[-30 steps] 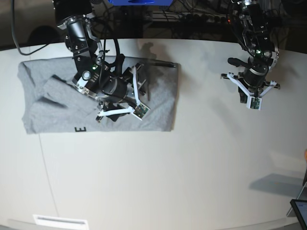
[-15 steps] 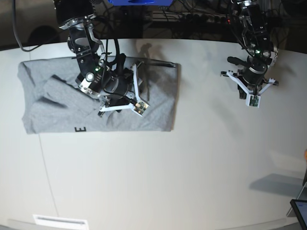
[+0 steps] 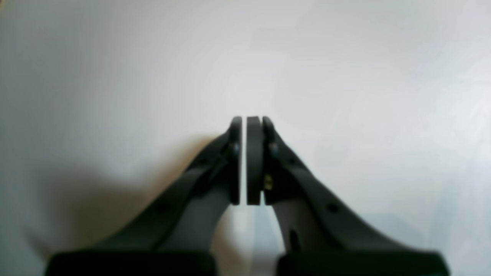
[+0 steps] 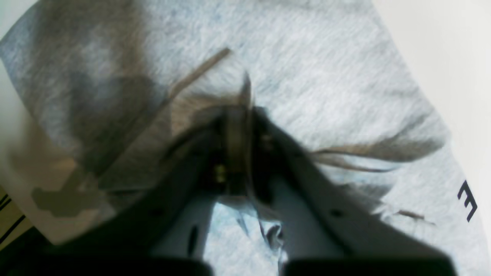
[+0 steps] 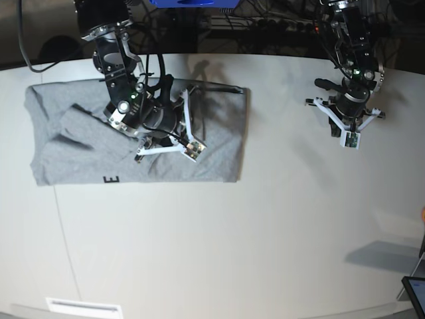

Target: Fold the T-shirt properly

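Observation:
The light grey T-shirt [image 5: 66, 153] lies flat and partly folded at the far left of the white table [image 5: 265, 232], with a black letter E [image 5: 113, 179] at its near edge. My right gripper [image 5: 163, 133] hangs over the shirt's middle. In the right wrist view the right gripper [image 4: 238, 115] is almost shut above the creased T-shirt [image 4: 326, 76] fabric. My left gripper [image 5: 345, 123] hangs over bare table at the far right. In the left wrist view the left gripper [image 3: 247, 122] is shut on nothing.
Dark cables and equipment line the table's far edge. A dark tablet corner [image 5: 415, 292] shows at the bottom right. A white label [image 5: 83, 307] sits at the front left edge.
The right gripper's fingers have closed from open above the shirt fabric, and the arm has shifted slightly over the shirt. The left arm has barely moved.

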Motion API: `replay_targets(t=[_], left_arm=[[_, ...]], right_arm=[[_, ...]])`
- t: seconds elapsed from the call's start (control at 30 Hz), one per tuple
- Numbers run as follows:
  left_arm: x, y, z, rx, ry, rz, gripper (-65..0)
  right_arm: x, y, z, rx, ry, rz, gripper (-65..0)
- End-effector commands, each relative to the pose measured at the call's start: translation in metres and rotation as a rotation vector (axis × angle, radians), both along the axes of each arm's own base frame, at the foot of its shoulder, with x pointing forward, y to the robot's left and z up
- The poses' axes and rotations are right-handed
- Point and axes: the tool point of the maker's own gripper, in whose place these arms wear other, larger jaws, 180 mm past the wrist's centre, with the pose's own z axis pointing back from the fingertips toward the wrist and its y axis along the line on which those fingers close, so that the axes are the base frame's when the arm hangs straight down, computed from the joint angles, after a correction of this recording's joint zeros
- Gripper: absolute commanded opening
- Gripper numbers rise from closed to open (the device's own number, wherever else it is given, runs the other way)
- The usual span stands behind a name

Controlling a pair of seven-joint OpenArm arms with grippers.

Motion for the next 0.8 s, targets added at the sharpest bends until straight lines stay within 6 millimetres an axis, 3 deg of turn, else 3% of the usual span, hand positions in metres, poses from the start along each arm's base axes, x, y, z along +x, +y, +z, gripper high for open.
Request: replay_targets(t=[0.0,0.3,0.53,0.77], left_arm=[[0.007,0.003,0.012,0.014,-0.045,-0.004,-63.7],[0.003,0.012,0.009,0.098,-0.013,-0.003,-63.7],[0.002,0.015,0.009,0.121,-0.006,-0.002,-63.7],[0.003,0.015,0.01,0.12,-0.008,-0.002,-63.7]], right_arm=[[0.008,0.002,0.012,0.018,-0.037,-0.004,-65.0],[0.011,-0.004,0.023,0.0,-0.065,-0.013,-65.0],[0.007,-0.009,0.02,-0.025,-0.047,-0.017,-65.0],[0.007,-0.036,0.028,-0.019,-0.066,-0.116,-65.0]])
